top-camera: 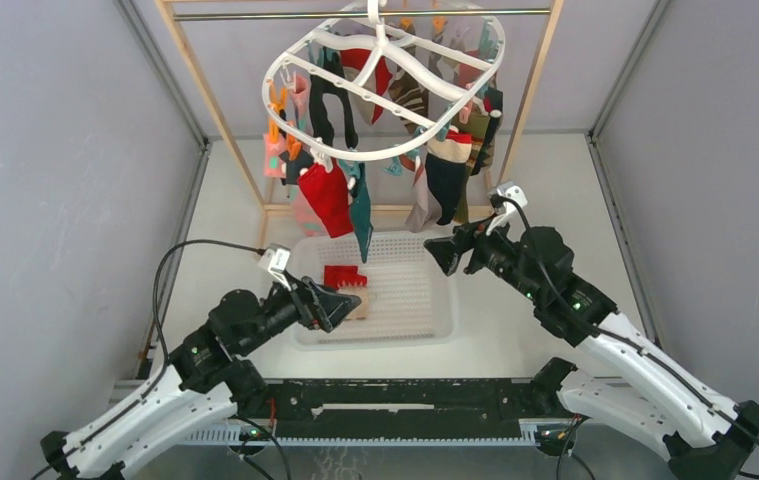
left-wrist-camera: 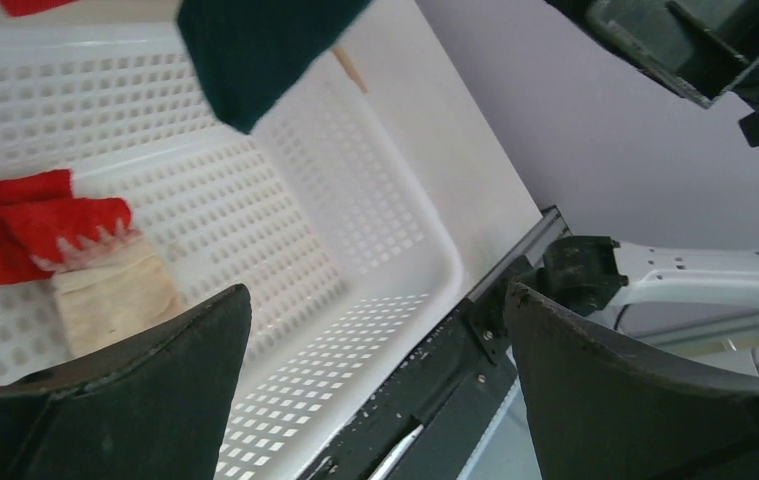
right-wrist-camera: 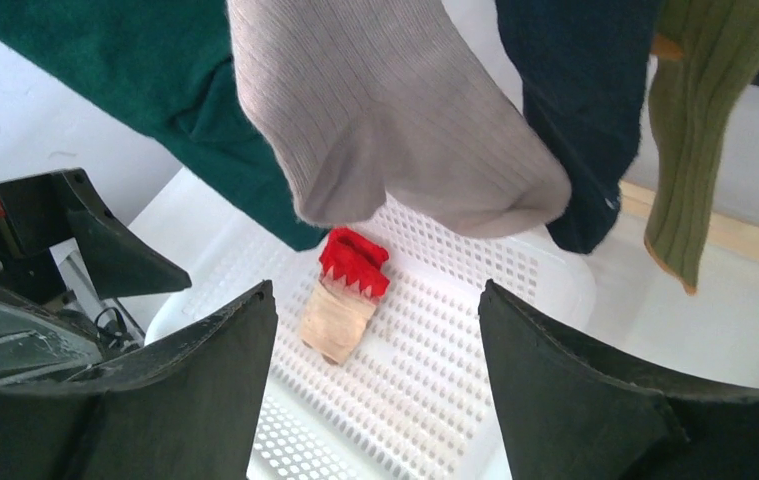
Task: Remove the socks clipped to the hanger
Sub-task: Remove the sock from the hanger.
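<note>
white basket (top-camera: 375,341) edge under open left gripper (top-camera: 345,303), right gripper (top-camera: 442,252) below socks (top-camera: 445,180)

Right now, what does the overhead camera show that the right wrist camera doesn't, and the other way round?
Only overhead: the whole white hanger hung on its wooden rack, and the hanging red sock.
Only right wrist: a close look at the ribbed knit of the grey sock and the zigzag red edge on the red-and-beige sock.
Both: the white mesh basket holding that sock, the dark teal sock, and the open left gripper.
</note>
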You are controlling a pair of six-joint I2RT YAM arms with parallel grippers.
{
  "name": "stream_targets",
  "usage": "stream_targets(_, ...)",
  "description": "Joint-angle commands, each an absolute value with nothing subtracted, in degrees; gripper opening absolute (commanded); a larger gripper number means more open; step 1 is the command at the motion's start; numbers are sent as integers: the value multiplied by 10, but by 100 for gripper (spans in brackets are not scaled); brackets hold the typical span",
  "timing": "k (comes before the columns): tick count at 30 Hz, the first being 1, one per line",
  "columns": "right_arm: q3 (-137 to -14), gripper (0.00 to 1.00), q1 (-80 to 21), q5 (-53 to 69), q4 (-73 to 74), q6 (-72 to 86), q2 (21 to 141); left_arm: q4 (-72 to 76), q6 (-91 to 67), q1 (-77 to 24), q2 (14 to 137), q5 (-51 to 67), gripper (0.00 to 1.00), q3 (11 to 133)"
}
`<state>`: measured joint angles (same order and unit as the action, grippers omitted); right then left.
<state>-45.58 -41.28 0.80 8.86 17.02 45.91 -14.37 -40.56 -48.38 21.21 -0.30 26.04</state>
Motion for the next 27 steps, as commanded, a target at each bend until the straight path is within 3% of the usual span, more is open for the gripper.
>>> stream_targets(1,-463,81,-413,0,141,182,429,-103,-395,-541,253,-66,100,312)
stream_targets(13,-458,83,-396,-11,190,207,377,-15,-252,-711,463,-235,100,414)
stream_targets(22,-458,83,-377,-6,225,209,333,82,-192,-713,545,-333,100,419)
stream_targets(27,-458,83,-369,-6,238,211,320,209,-142,-706,559,-355,100,374)
